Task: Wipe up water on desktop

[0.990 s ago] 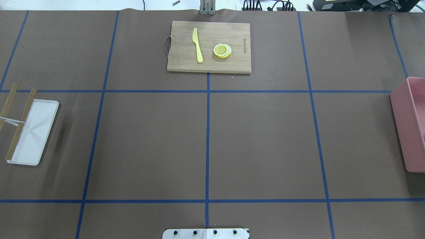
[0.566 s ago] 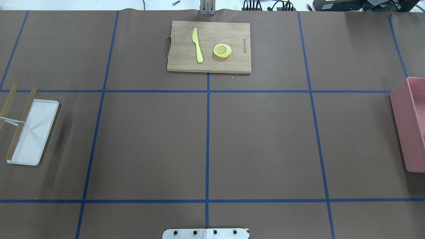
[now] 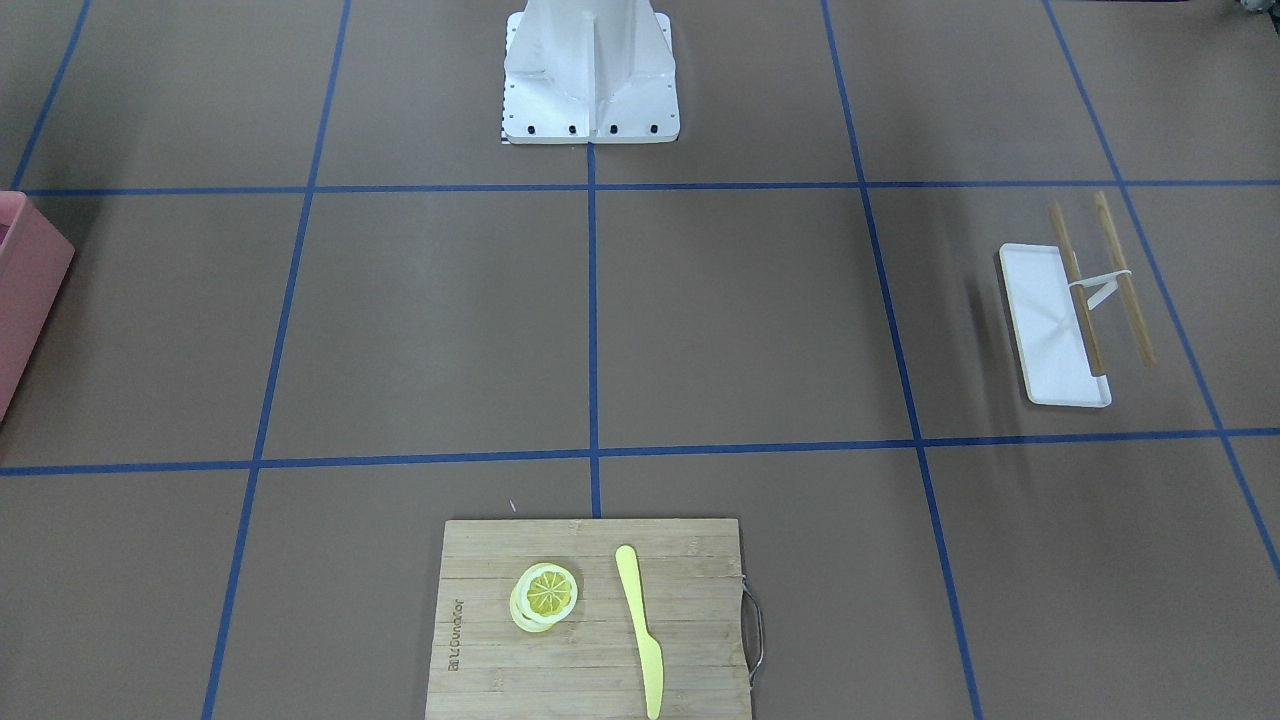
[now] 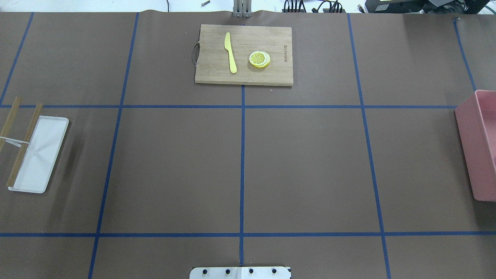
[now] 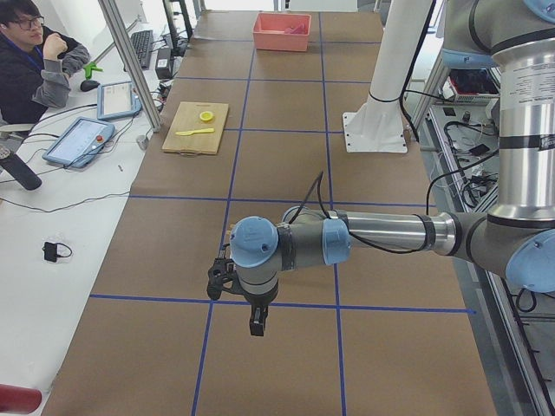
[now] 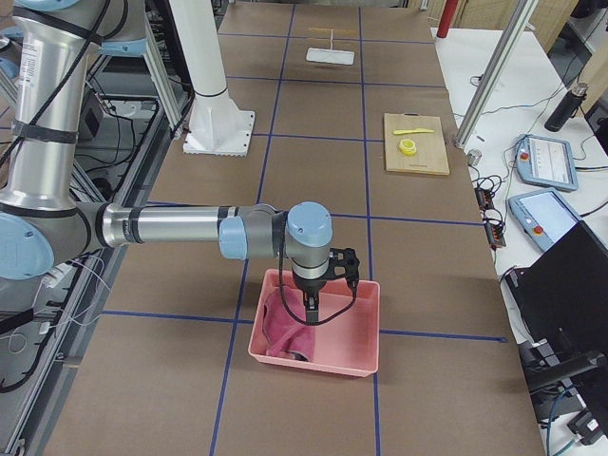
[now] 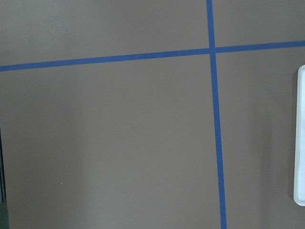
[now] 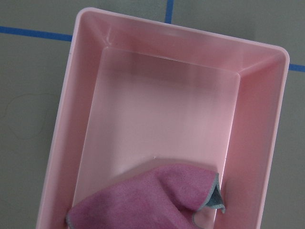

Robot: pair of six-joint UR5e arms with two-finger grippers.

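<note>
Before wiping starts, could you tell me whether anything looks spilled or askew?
No puddle shows on the brown taped desktop. The small white rectangular tray sits skewed to the tape lines, a wooden stick overlapping its edge.

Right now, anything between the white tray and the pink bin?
Nothing: in the overhead view only bare desktop crossed by blue tape lies between the tray and the bin.

The brown bench (image 4: 310, 162), marked into big rectangles by blue tape lines (image 4: 242, 155), carries a bamboo cutting board (image 4: 243, 54) at its far edge. At the robot's left end lies a white tray (image 4: 46, 147), and a two-rail wooden stand (image 4: 11, 116) partly overlaps it. A pink bin (image 4: 469, 147) sits at the right end, and the white mounting base (image 4: 240, 272) at the near edge.
</note>
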